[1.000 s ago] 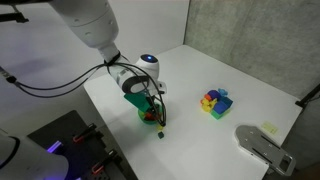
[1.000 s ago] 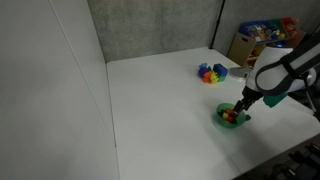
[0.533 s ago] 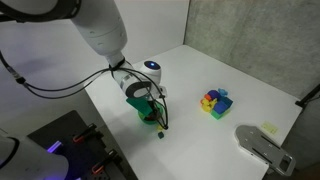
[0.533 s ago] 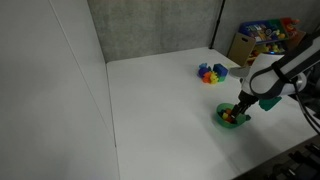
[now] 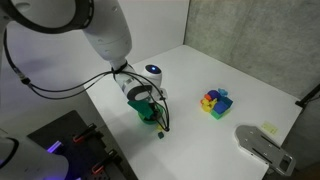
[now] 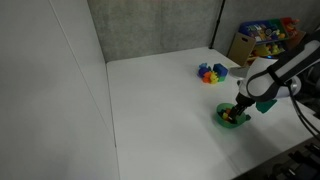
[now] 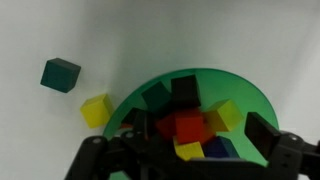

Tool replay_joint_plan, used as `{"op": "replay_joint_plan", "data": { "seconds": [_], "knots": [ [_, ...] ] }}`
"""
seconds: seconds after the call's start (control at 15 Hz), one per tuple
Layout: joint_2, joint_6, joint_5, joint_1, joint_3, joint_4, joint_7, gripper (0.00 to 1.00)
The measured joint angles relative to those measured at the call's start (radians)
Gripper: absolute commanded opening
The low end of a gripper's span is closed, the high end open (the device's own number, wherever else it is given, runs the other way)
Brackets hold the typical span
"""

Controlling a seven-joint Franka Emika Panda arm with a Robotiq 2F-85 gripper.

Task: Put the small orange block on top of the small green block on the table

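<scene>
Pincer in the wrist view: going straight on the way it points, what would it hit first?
Most likely the small orange block, lying in the green bowl right under the open pincer; depth is hard to judge.

On the table point(image 6: 160, 100), in an exterior view, the bowl point(image 6: 233, 117) sits near the right edge. The cluster point(image 6: 211, 73) lies behind it toward the back edge, well apart. The gripper point(image 6: 241, 108) hangs over the bowl. In the wrist view, the middle block point(image 7: 188, 127) lies in the bowl among other blocks point(image 7: 228, 115). A loose block point(image 7: 95, 110) rests on the table just beside the bowl's rim, to its left. The cube point(image 7: 60, 74) lies farther up and left, apart from both.
</scene>
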Motion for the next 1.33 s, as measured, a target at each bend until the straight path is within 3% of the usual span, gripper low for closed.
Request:
{"op": "replay_joint_plan", "data": {
  "seconds": [0.53, 1.33],
  "knots": [
    [0.028, 0.026, -0.001, -0.009, 0.009, 0.019, -0.01, 0.09],
    [0.004, 0.03, -0.002, -0.011, 0.022, 0.019, -0.012, 0.11]
  ]
}}
